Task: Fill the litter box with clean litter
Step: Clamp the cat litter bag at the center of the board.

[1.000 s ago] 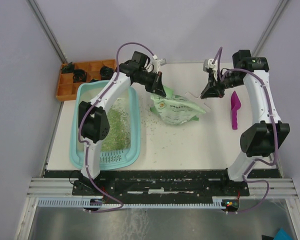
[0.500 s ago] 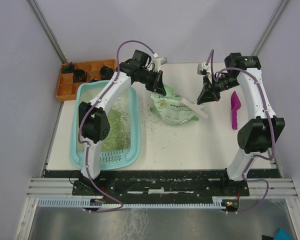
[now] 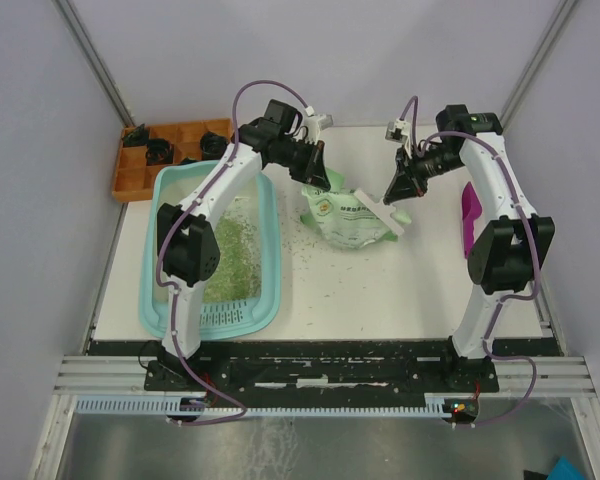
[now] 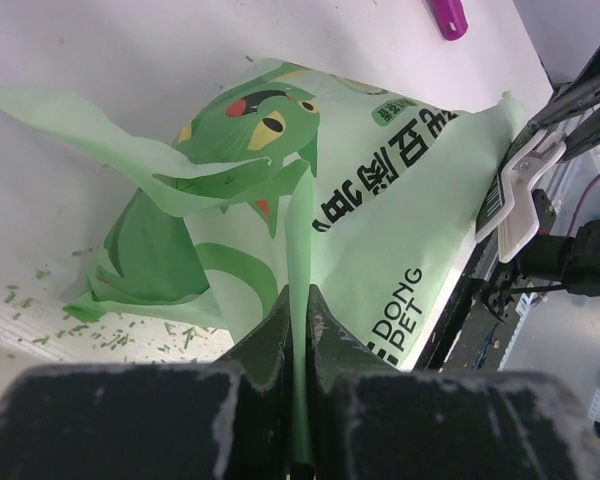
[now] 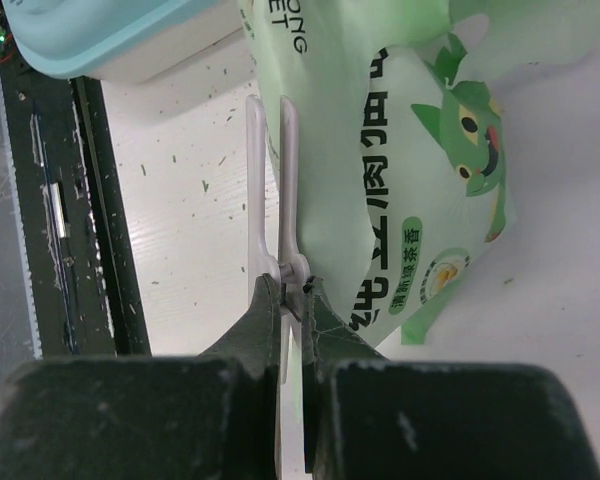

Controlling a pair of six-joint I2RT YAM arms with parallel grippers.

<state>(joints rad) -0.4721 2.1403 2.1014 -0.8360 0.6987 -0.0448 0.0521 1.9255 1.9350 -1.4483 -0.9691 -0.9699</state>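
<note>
Clip [image 3: 388, 217] reaches bag [image 3: 345, 220]
Right gripper [image 5: 290, 295], clamped on it, has swung in; left gripper [image 4: 298, 310] pinches bag edge; pouring likely done.

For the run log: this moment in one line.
left jaws: shut on bag | right jaws: shut on clip | box: some litter
</note>
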